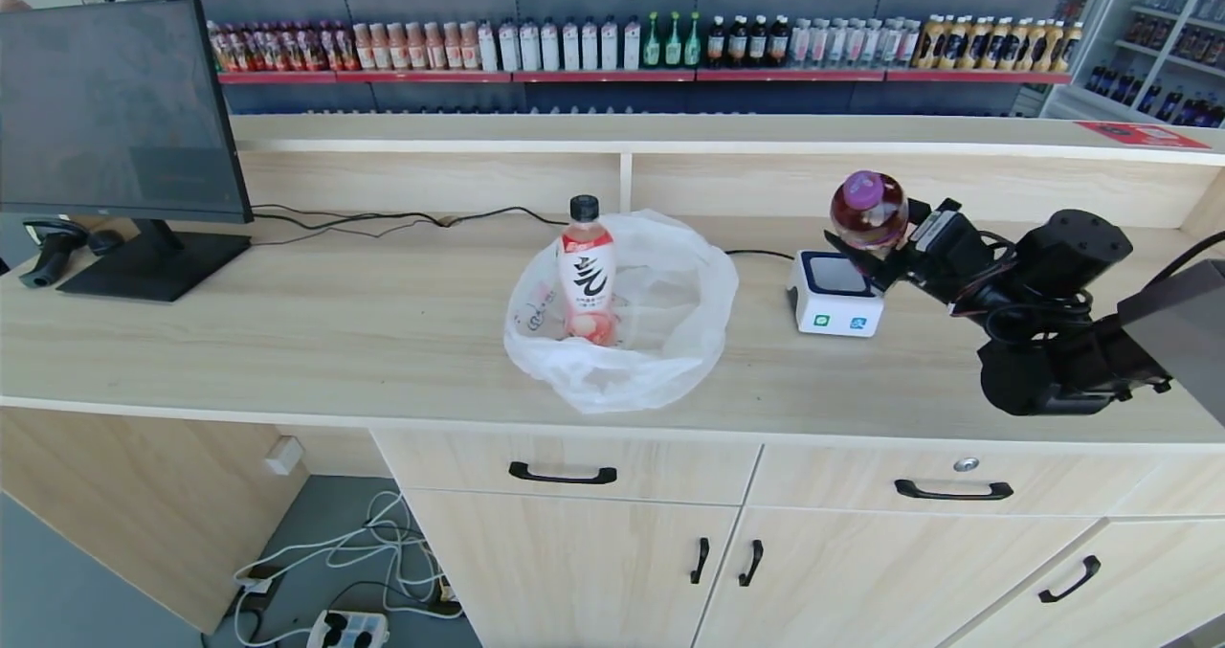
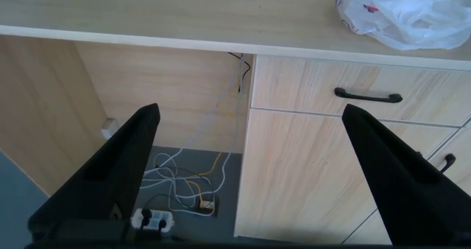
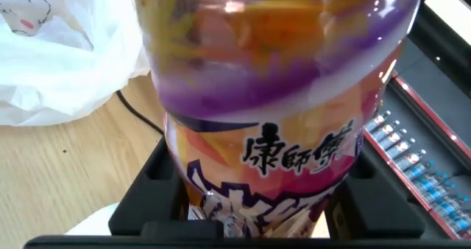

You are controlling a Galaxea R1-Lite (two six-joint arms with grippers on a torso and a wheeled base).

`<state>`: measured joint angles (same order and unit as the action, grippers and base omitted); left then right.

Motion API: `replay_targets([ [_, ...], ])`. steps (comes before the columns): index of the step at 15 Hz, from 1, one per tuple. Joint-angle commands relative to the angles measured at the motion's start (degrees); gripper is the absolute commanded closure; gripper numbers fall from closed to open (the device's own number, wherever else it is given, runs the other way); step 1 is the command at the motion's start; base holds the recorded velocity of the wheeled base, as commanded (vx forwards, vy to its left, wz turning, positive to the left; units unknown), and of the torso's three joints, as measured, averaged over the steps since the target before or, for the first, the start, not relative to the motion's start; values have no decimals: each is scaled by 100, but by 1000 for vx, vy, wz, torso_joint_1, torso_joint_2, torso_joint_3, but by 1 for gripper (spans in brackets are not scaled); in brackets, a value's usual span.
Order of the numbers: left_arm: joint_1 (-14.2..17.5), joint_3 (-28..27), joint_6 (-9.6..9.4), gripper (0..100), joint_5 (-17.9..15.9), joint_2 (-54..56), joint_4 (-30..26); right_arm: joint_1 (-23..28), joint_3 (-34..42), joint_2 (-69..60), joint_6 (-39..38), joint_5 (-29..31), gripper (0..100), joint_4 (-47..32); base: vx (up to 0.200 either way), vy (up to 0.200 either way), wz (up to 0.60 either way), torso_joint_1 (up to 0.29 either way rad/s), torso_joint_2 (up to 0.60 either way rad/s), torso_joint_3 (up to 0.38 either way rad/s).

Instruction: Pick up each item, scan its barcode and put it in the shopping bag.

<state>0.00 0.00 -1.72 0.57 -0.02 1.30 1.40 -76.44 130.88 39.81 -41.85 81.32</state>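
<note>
Above the white scanner [image 1: 835, 296] on the counter, the right gripper [image 1: 882, 246] clamps a tilted purple-capped bottle [image 1: 868, 210]; another bottle [image 1: 587, 270] stands inside the shopping bag [image 1: 670, 342]. Left wrist view: left gripper [image 2: 250, 113] spread wide, facing the drawers [image 2: 353, 87]. Right wrist view: black fingers [image 3: 151, 183] press the purple-capped bottle's sides

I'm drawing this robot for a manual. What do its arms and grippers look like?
The right arm is black, with rounded cylindrical joints, looped black cables and a white label near the wrist. The right gripper and left gripper are black; the left's fingers are flat and tapering.
</note>
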Motion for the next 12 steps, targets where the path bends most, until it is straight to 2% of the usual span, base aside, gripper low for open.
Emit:
replay_targets([
  [1,0,0,-48,0,4,2,1,18,-152,184,44,-43,100,-73,0,0,0,0,0,0],
  [7,0,0,-74,0,4,2,1,159,-1066,579,229,-297,100,-398,0,0,0,0,0,0],
  [12,0,0,-39,0,4,2,-7,247,-1181,632,211,-376,100,-477,0,0,0,0,0,0],
])
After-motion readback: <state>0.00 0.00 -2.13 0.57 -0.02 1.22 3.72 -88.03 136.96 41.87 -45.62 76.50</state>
